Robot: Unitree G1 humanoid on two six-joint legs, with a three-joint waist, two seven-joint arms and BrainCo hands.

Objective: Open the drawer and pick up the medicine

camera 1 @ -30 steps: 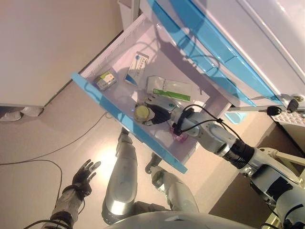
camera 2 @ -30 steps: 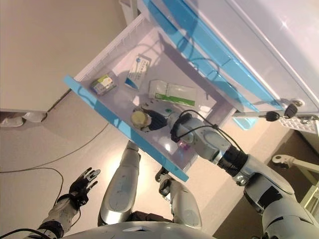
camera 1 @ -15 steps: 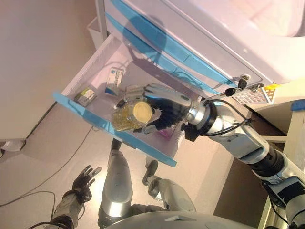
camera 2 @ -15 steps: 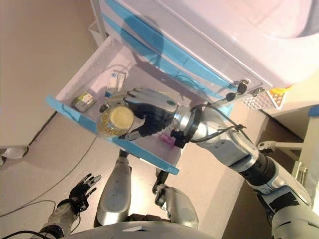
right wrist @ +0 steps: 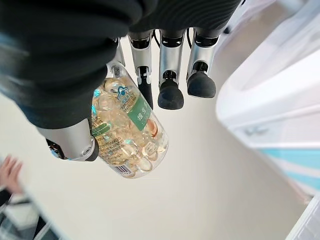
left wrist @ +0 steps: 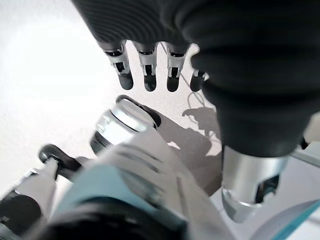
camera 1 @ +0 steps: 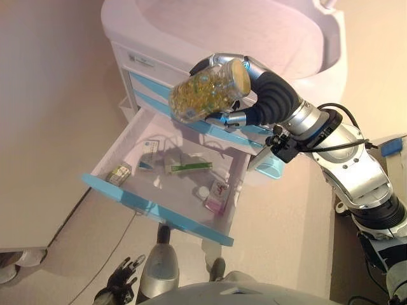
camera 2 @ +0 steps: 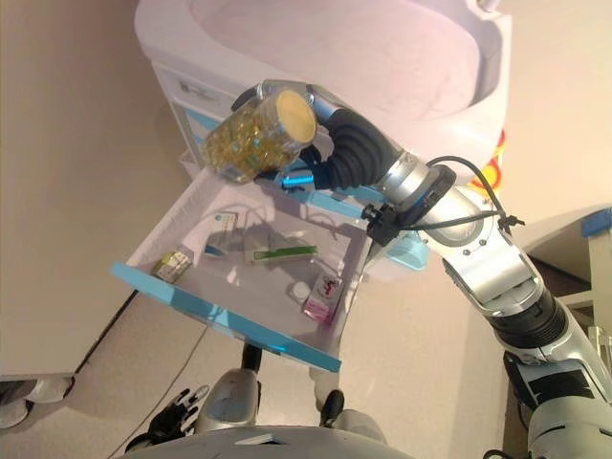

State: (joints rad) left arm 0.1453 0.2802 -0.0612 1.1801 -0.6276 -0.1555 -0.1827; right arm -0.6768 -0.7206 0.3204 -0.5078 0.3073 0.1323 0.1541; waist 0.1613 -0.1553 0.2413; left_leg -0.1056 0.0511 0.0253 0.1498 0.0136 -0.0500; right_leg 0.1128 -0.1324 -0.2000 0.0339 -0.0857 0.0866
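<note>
My right hand (camera 1: 257, 95) is shut on a clear medicine bottle (camera 1: 206, 90) full of yellow capsules, with a pale yellow lid. It holds the bottle high above the open blue-fronted drawer (camera 1: 152, 208), level with the cabinet top. The bottle also shows in the right wrist view (right wrist: 125, 132), pinched between thumb and fingers. My left hand (camera 1: 122, 279) hangs low near the floor, fingers straight and empty; its own wrist view (left wrist: 150, 70) shows the same.
The drawer holds a green-and-white box (camera 1: 188, 167), a blue-and-white box (camera 1: 149, 154), a small green box (camera 1: 118, 174), a pink packet (camera 1: 216, 196) and a small white round thing (camera 1: 202, 191). The white cabinet (camera 1: 191, 38) has closed blue drawers above.
My right hand has lifted the bottle out of the drawer and up in front of the cabinet top. The camera has shifted too. The left hand stays low.
</note>
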